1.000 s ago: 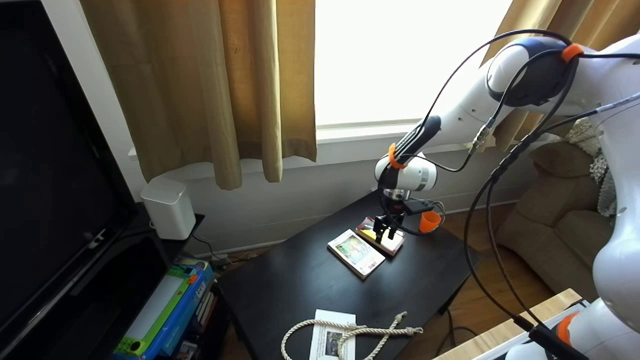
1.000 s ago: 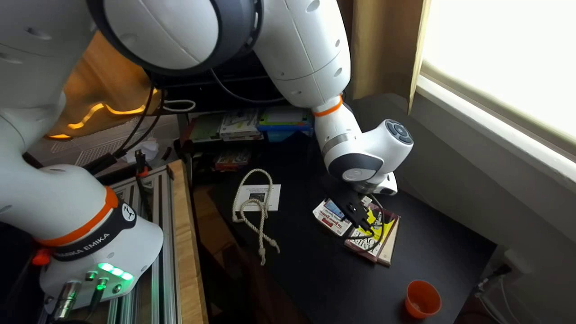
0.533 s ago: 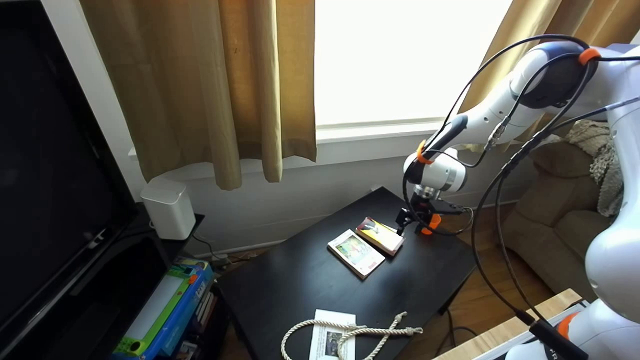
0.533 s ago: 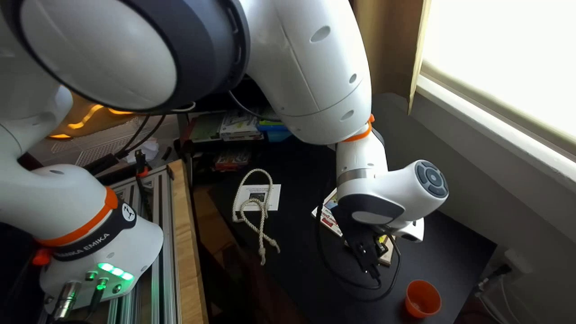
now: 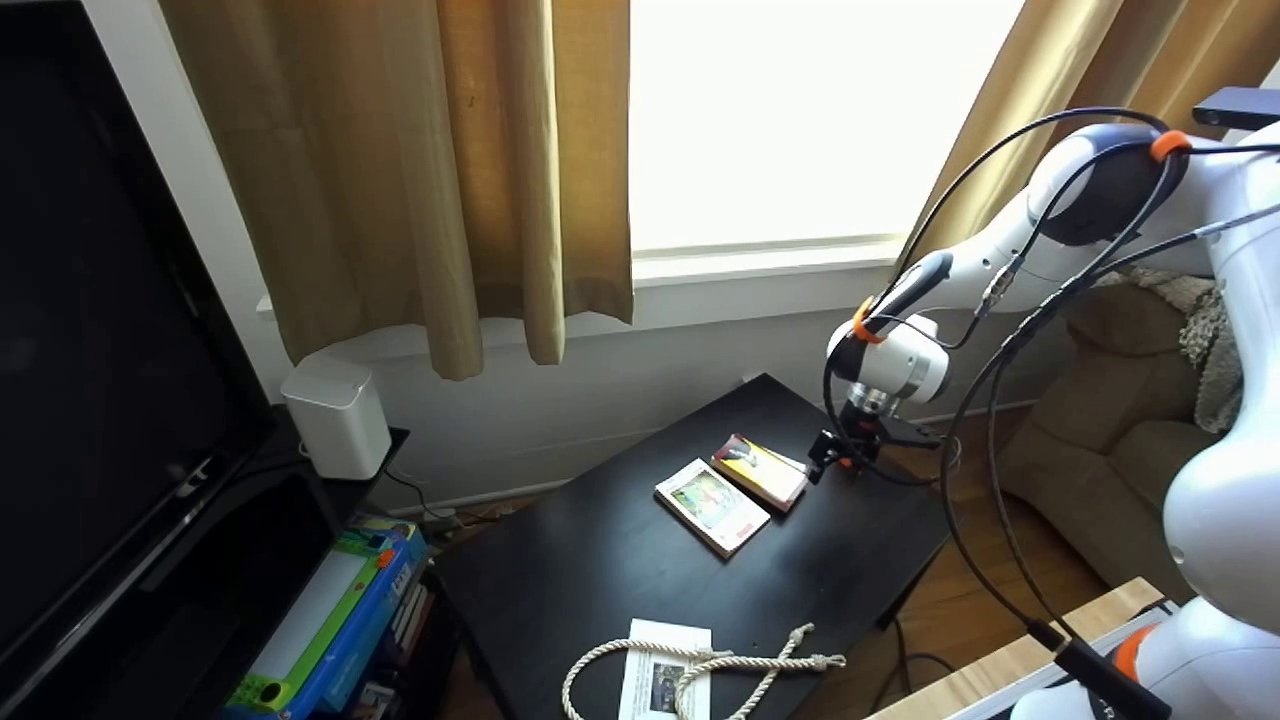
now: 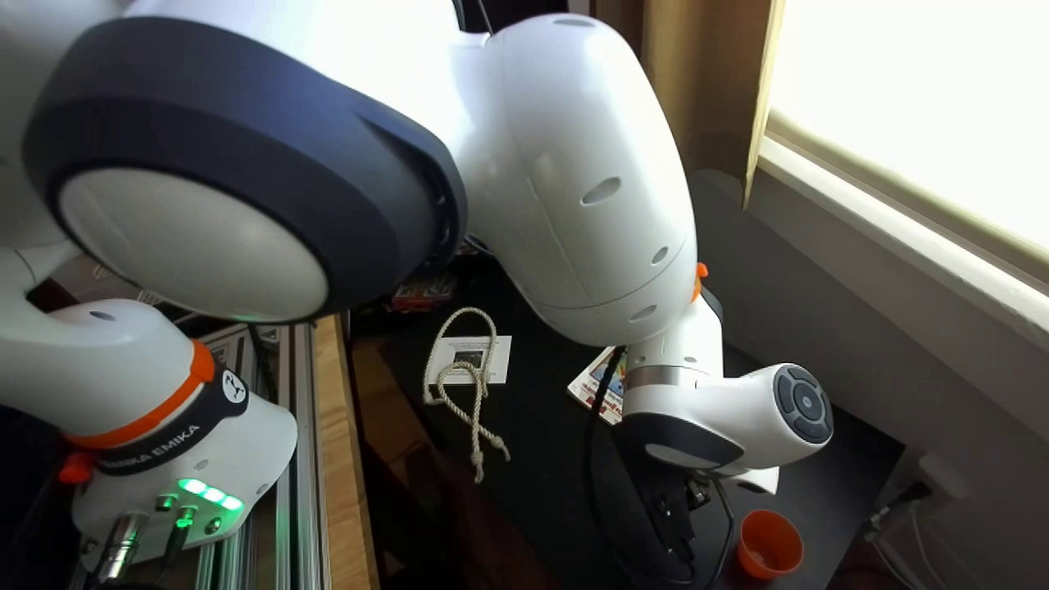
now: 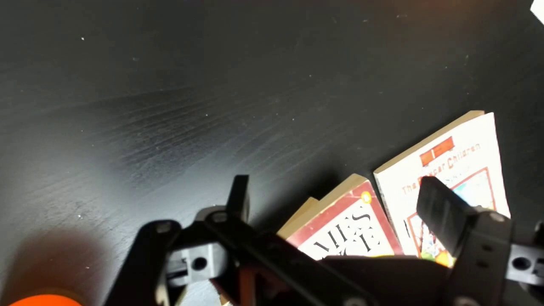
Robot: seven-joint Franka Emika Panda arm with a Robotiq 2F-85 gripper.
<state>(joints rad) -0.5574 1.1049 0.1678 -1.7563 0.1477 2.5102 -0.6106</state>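
Claw (image 7: 335,198) | spread | near red-bordered book (image 7: 352,230), height unclear | orange cup (image 6: 770,544) nearby

In an exterior view we see rope (image 5: 770,662) across paper (image 5: 639,684) on the table (image 5: 600,570), books (image 5: 711,506) behind, gripper (image 5: 832,468) to their right.
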